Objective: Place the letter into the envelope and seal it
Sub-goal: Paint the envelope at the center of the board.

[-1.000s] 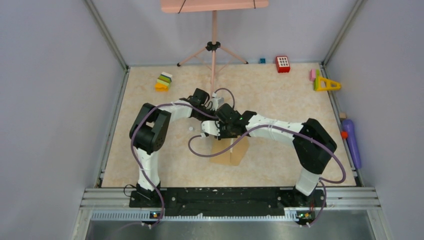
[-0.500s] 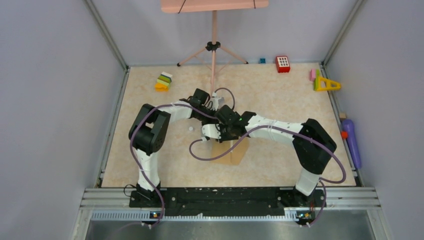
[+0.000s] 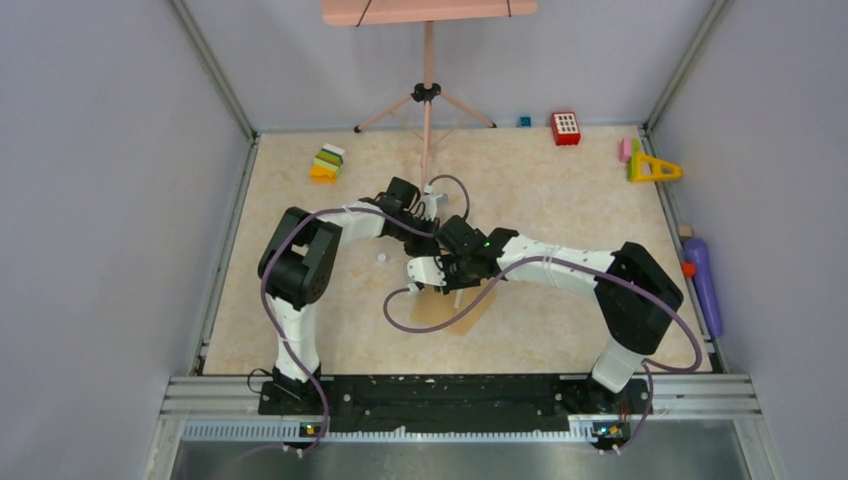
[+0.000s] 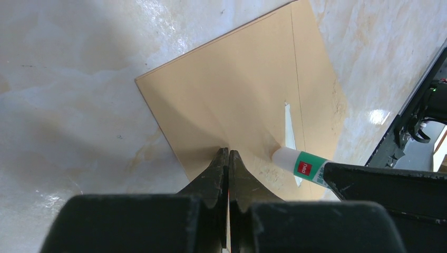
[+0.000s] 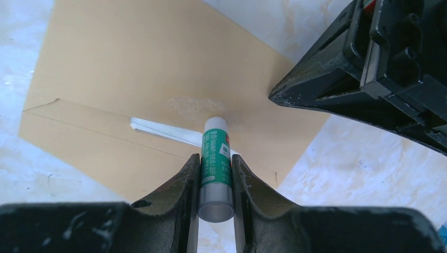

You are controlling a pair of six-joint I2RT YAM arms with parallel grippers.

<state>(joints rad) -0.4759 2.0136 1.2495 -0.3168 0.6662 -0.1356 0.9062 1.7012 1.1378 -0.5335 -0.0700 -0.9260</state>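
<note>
The brown envelope (image 3: 452, 312) lies flat on the marble tabletop between the arms, also seen at envelope (image 4: 248, 89) and envelope (image 5: 132, 63). A thin white strip of the letter (image 5: 163, 130) shows at the envelope's mouth, the same letter (image 4: 289, 126) in the left wrist view. My right gripper (image 5: 216, 156) is shut on a green glue stick (image 5: 215, 138), whose white tip touches the envelope paper beside a smeared patch. My left gripper (image 4: 228, 153) is shut, its tips resting on the envelope just left of the glue stick (image 4: 298, 163).
Toys stand along the back edge: stacked coloured blocks (image 3: 327, 163), a red block (image 3: 565, 128), a yellow triangle (image 3: 652, 168). A purple bottle (image 3: 703, 280) lies at the right wall. A tripod (image 3: 427, 95) stands behind. A purple cable (image 3: 400, 305) loops over the envelope's left side.
My right gripper with the glue stick has shifted slightly toward the near edge over the envelope. The left gripper has stayed in place, shut.
</note>
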